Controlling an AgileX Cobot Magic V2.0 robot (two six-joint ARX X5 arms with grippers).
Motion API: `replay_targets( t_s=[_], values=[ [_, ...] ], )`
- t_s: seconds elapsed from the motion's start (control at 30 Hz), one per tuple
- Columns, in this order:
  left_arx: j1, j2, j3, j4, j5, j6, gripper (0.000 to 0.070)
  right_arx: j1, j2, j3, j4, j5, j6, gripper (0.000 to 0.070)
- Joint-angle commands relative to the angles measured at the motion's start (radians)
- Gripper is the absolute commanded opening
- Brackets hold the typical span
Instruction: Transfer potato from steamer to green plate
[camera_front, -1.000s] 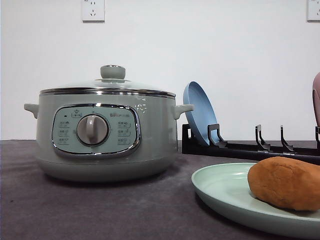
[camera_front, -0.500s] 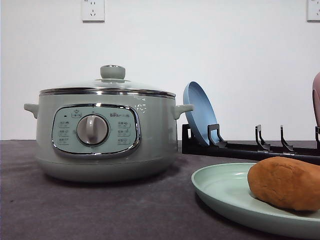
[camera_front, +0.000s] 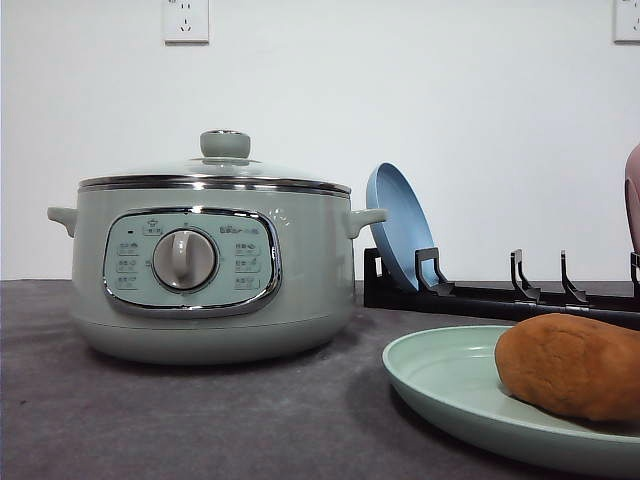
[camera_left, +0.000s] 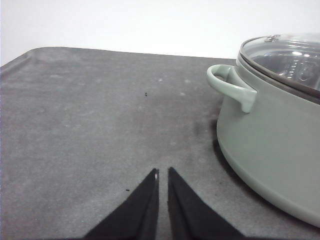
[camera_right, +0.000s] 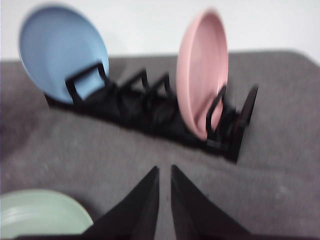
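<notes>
A dark grey, slightly fuzzy cloth covers my table (camera_front: 200, 420), and behind it stands a plain white wall (camera_front: 400, 100) with a white socket plate (camera_front: 186, 20) high up and a second one (camera_front: 627, 20) at the far right. My left pincer (camera_left: 163, 172) hangs low over the bare cloth just beside the steamer, its two black fingers drawn together with only a sliver between the tips and nothing between them. My right pincer (camera_right: 165, 170) hovers over the cloth in front of the black plate rack (camera_right: 150, 107), its fingers likewise nearly closed and empty, though that view is blurred. The large round pale sage-green steamer (camera_front: 210, 265) with its chrome rim sits toward the left of the table, its knobbed glass lid (camera_front: 225, 160) on; its chrome-framed control panel (camera_front: 192, 262) has a central dial and small printed labels too fine for me to read. The orange-brown oval potato (camera_front: 570, 365) lies on the wide pale mint-green plate (camera_front: 440, 385) at the near right edge of the table, well apart from the steamer. Behind that plate, toward the back right, the rack holds a round blue plate (camera_front: 398, 225) standing on edge and leaning, and a round pink plate (camera_right: 202, 75) upright further along
</notes>
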Motion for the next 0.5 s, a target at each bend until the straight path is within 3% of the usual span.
replay_targets(
  t_s=[0.0,0.47],
  values=[
    [0.000,0.000,-0.020,0.015,-0.005,0.002,0.0028,-0.006,-0.012,-0.024,0.022,0.001,-0.009,0.0032],
    [0.000,0.000,-0.020,0.015,-0.005,0.002,0.0028,-0.024,-0.066,-0.210,0.140,0.001,-0.016,0.0032]
  ],
)
